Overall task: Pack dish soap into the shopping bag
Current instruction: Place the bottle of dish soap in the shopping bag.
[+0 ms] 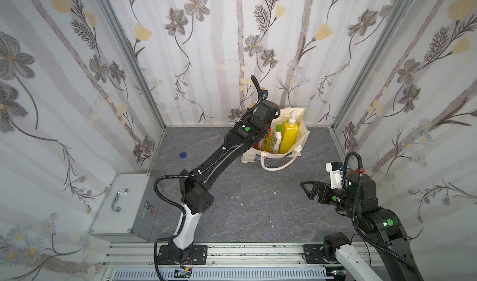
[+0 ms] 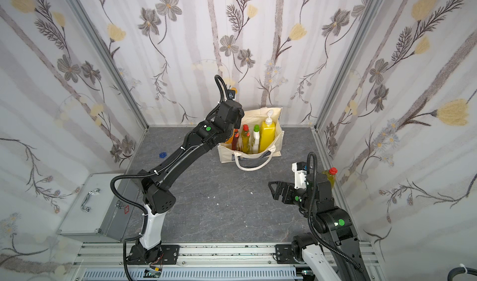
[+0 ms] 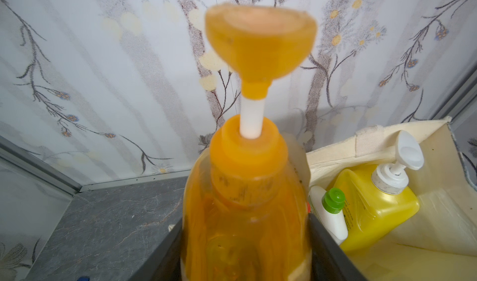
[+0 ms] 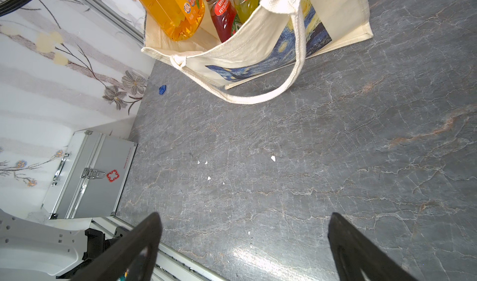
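Observation:
The cream shopping bag (image 1: pixel 302 137) (image 4: pixel 258 44) with the blue swirl print stands open at the back of the table. Inside it stand a yellow pump bottle (image 2: pixel 267 135) (image 3: pixel 374 202), a white green-capped bottle (image 2: pixel 256 137) (image 3: pixel 333 215), a yellow-green red-capped bottle (image 2: pixel 245 137) and a red bottle (image 4: pixel 222 16). My left gripper (image 3: pixel 247 254) is shut on the orange pump bottle (image 3: pixel 247 215) (image 4: pixel 170 8), which hangs tilted in the bag's left end. Another yellow-green red-capped bottle (image 2: pixel 331 176) stands by the right wall behind the right arm. My right gripper (image 4: pixel 245 215) (image 1: pixel 305 188) hovers open and empty over the front right table.
A silver metal case (image 1: pixel 124 204) lies at the front left corner. A small blue piece (image 1: pixel 183 155) sits near the left wall. The bag's cream handle (image 1: pixel 278 166) droops onto the table in front of it. White crumbs (image 4: pixel 273 158) dot the grey tabletop.

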`<state>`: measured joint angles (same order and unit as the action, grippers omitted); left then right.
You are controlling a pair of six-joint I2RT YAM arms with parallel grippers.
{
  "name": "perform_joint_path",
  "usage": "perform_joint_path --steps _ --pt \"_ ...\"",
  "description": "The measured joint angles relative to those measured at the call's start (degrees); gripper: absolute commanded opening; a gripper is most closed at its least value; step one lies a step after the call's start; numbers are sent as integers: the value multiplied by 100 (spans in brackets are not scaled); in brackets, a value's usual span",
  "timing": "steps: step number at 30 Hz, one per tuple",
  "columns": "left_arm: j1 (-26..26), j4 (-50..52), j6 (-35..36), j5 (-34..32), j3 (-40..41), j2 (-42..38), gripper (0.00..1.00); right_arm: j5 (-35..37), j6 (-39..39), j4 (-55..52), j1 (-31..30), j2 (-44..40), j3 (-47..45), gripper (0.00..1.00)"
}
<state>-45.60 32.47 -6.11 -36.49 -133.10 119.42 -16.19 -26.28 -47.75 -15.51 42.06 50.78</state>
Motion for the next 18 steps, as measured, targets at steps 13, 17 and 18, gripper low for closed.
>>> perform_joint_path --steps 13,17,18 --pt "-4 -459 -98 -306 553 0 50 46 55 -92 20 -37 11 100" --pt "-7 -610 -101 -452 741 0 50 42 101 -199 24 -66 2 100" --pt "-7 -647 -103 -487 785 0 50 42 103 -223 26 -81 -2 100"
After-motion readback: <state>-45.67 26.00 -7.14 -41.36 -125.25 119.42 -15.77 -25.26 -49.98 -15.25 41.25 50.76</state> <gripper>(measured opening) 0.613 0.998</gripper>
